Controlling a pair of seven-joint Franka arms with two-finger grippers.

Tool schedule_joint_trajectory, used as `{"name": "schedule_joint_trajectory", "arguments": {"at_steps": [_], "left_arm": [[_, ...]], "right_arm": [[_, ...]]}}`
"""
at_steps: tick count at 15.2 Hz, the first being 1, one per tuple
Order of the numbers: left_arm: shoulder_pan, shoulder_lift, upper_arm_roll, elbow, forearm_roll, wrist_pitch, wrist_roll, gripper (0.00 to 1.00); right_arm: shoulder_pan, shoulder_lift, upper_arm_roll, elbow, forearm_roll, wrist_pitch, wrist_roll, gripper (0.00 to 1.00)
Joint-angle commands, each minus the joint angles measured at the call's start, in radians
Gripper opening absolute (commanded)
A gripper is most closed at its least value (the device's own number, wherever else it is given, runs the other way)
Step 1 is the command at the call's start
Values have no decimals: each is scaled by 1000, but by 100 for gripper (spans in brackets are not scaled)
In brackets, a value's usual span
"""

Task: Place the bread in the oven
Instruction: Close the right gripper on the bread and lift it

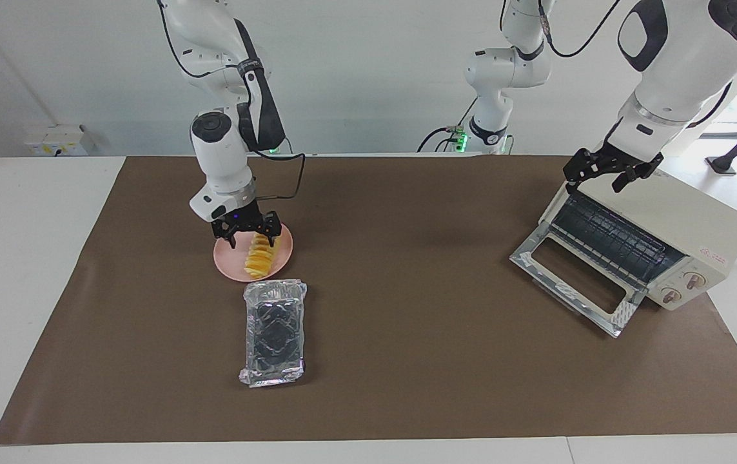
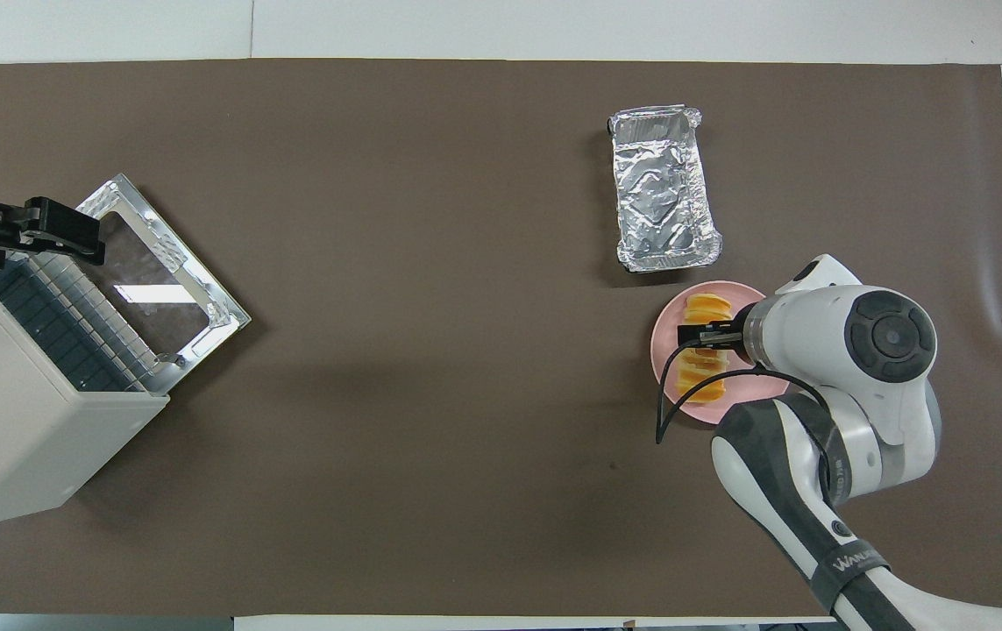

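Presently right gripper [image 1: 250, 234], fingers spread, straddles the bread [image 1: 258, 256] on pink plate [image 1: 229, 269], at foil tray's [image 1: 273, 332] 12 o'clock, positioned for grasping. Left gripper [image 1: 607, 173], spread, waits over the oven [image 1: 652, 238], whose door lies open to receive it.

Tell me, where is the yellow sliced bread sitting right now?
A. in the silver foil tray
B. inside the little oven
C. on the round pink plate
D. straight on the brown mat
C: the bread lies on the pink plate, with the right claw open and low over it.
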Motion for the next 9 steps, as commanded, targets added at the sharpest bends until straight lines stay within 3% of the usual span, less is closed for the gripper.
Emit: {"name": "schedule_joint_trajectory", "arguments": {"at_steps": [1, 9], "left_arm": [[-1, -29, 3, -32, -9, 11, 0, 100], [-1, -29, 3, -31, -9, 10, 0, 100]], "right_arm": [[-6, -1, 4, -34, -20, 54, 29, 100], [20, 53, 4, -54, -20, 148, 64, 100]]}}
